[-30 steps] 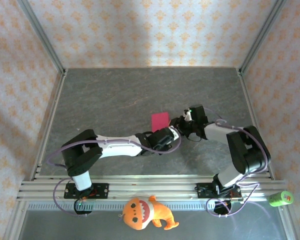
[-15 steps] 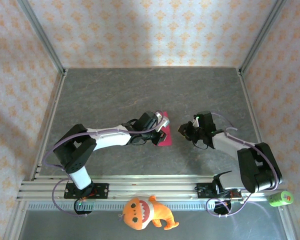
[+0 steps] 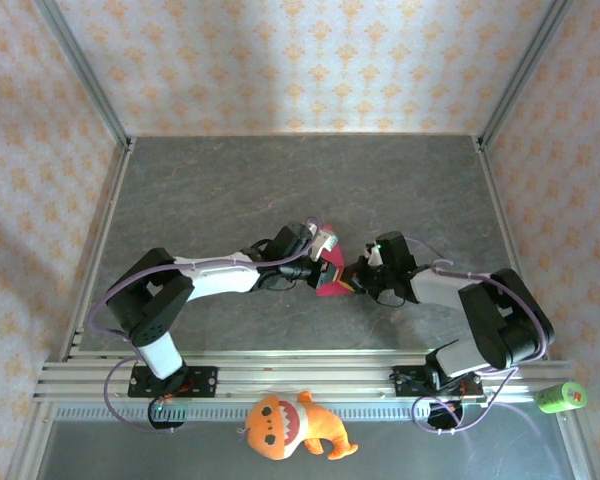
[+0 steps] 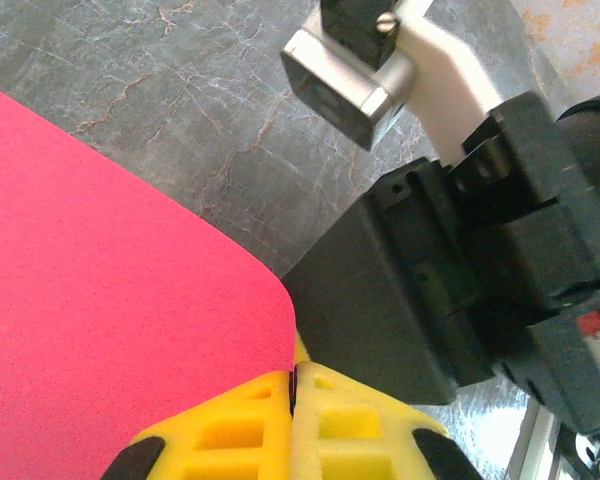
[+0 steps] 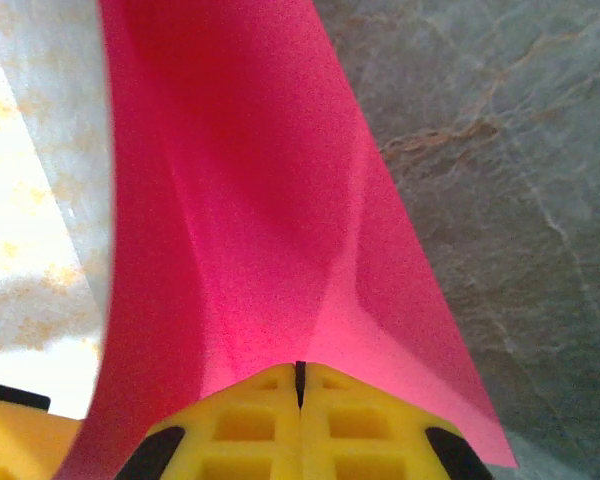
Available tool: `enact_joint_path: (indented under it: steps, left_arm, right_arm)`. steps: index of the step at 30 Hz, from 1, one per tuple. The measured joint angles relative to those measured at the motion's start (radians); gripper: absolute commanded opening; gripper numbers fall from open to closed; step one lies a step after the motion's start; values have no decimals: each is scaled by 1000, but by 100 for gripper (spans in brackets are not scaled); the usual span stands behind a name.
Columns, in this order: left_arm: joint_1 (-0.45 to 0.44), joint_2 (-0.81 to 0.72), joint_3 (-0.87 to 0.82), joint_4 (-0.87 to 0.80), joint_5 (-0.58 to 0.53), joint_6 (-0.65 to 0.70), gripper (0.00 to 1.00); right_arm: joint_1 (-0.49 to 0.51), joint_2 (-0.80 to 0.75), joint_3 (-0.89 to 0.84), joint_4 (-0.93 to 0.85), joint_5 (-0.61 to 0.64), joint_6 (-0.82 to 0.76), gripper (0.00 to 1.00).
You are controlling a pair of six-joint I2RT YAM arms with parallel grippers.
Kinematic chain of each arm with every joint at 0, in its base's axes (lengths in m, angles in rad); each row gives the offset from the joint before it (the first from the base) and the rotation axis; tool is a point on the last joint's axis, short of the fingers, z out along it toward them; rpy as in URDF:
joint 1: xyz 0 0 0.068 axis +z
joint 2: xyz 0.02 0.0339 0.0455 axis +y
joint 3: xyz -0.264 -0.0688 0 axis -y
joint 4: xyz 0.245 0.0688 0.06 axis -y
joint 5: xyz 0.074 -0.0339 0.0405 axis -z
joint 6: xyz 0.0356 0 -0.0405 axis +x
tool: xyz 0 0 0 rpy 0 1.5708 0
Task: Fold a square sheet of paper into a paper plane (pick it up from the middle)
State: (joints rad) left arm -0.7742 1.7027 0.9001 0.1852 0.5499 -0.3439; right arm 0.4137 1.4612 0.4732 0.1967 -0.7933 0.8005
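Observation:
The square sheet of paper [image 3: 331, 284] is magenta-pink and hangs between both grippers just above the grey table [image 3: 230, 190], near its middle. My left gripper [image 3: 326, 262] is shut on the sheet's edge; in the left wrist view the paper [image 4: 100, 280] runs into the seam of the yellow fingers [image 4: 230, 430]. My right gripper [image 3: 353, 279] faces it from the right, shut on the same sheet. In the right wrist view the paper [image 5: 240, 200] rises from the pinched fingers [image 5: 360, 430] with a crease bending it into a shallow V.
The right gripper's black body [image 4: 430, 290] sits a finger's width from my left fingertips. An orange plush toy [image 3: 290, 425] lies in front of the aluminium rail [image 3: 300, 378]. A green object [image 3: 561, 397] lies at the near right. Metal frame posts [image 3: 80, 70] border the table.
My right gripper has moved left to the paper and shut on it. The sheet, held by my left gripper alone before, is now bent between both grippers.

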Motion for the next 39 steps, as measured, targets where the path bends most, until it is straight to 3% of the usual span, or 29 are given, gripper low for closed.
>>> enact_joint_path:
  steps: [10, 39]
  left_arm:
    - [12, 0, -8, -9, -8, 5, 0]
    - [35, 80, 17, -122, -202, 103, 0]
  right_arm:
    - [3, 76, 50, -68, 78, -68, 0]
    - [3, 77, 56, -78, 79, -100, 0]
